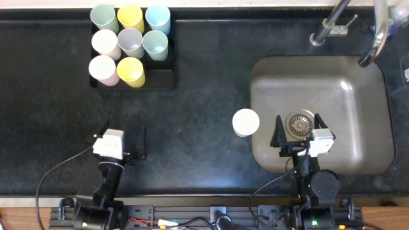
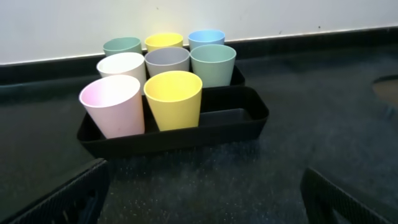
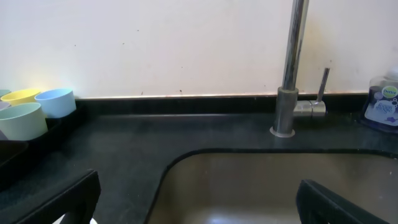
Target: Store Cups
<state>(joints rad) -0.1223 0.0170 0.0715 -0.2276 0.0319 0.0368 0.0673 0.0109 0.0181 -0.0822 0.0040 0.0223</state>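
Observation:
A black tray [image 1: 163,80] at the back left of the counter holds several upright cups in pastel colours, among them a pink cup [image 1: 103,69] and a yellow cup [image 1: 130,71] in the front row. The tray's front right slot [image 2: 233,118] is bare. A lone white cup [image 1: 245,122] stands on the counter by the sink's left rim. My left gripper [image 1: 124,134] is open over the bare counter in front of the tray [image 2: 124,144], holding nothing. My right gripper [image 1: 298,124] is open over the sink's near left part, to the right of the white cup.
The steel sink [image 1: 358,96] takes up the right side, with a drain [image 1: 300,123] and a tap [image 3: 287,93] behind it. A soap bottle [image 3: 382,102] stands at the far right. A wall runs behind the dark counter [image 1: 204,96].

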